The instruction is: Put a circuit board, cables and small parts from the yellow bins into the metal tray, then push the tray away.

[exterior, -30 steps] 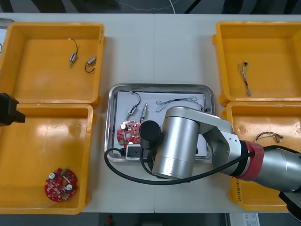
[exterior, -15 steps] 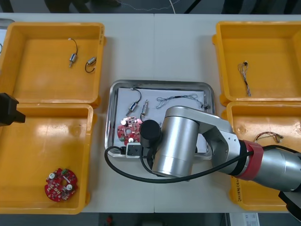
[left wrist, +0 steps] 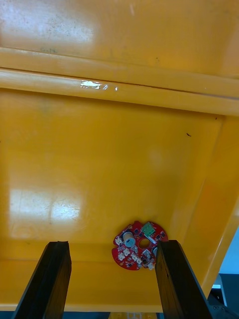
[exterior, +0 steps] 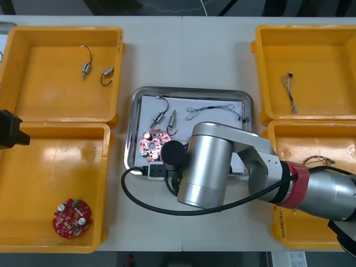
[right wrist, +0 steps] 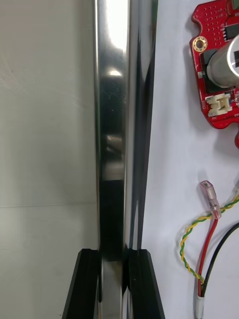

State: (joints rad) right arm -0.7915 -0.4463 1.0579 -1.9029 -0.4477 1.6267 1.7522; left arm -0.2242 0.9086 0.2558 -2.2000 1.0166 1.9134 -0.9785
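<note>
The metal tray (exterior: 189, 92), white inside, sits between the yellow bins. It holds a round red circuit board (exterior: 151, 140), two small metal parts (exterior: 159, 118) and a thin cable (exterior: 214, 110). My right arm (exterior: 206, 164) reaches over the tray's near side. In the right wrist view my right gripper (right wrist: 115, 281) is shut on the tray's shiny rim (right wrist: 112, 124), one finger on each side. Beside it lie the circuit board (right wrist: 216, 65), a red and yellow cable (right wrist: 199, 239) and a black cable (right wrist: 226, 244). My left gripper (left wrist: 112, 279) hangs open over the near left bin.
The near left bin (exterior: 50, 167) holds another red circuit board (exterior: 72, 217). Two small metal parts (exterior: 86, 69) lie in the far left bin (exterior: 61, 100). A cable (exterior: 290, 89) lies in the far right bin (exterior: 317, 55), another cable (exterior: 318, 160) in the near right bin (exterior: 311, 142).
My right gripper has shut on the tray's near rim, and the tray has slid away from me toward the far side of the table. The left arm has not moved.
</note>
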